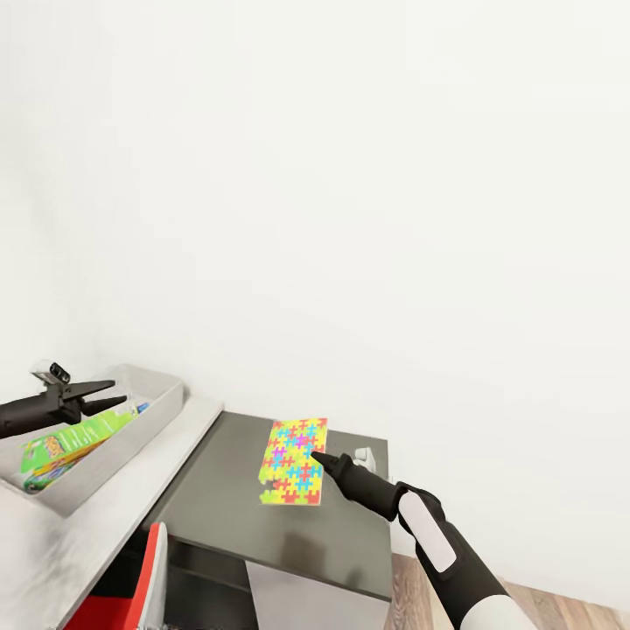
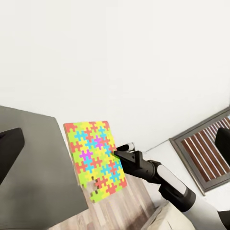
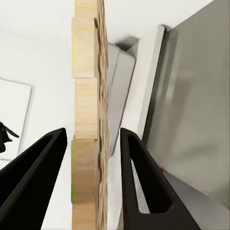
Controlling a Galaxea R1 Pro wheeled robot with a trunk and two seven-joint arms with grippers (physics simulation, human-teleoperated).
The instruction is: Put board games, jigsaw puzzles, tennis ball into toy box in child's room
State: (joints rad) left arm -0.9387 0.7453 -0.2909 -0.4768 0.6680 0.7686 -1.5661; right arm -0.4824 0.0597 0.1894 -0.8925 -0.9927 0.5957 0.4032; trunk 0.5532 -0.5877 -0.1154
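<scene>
Held upright in the right claw [image 1: 317, 457] is one jigsaw puzzle [image 1: 295, 461], pinched at its edge so that the thin square is kept vertical above the dark grey cabinet [image 1: 262, 516]; in the right wrist view the puzzle [image 3: 88, 115] is seen edge-on between the two fingers, which look slightly apart from it, so firm contact cannot be confirmed there. An edge grip seems chosen because so flat a piece would be hard to lift from a surface otherwise. Open and empty, the left claw [image 1: 109, 395] is poised over the toy box [image 1: 153, 420], probably kept clear of the incoming load. Inside the box a green-edged board game [image 1: 74, 442] is lying tilted. The toy box is set on the pale tabletop [image 1: 79, 542], well apart from the carried puzzle, so a sideways transfer is judged to be needed.
</scene>
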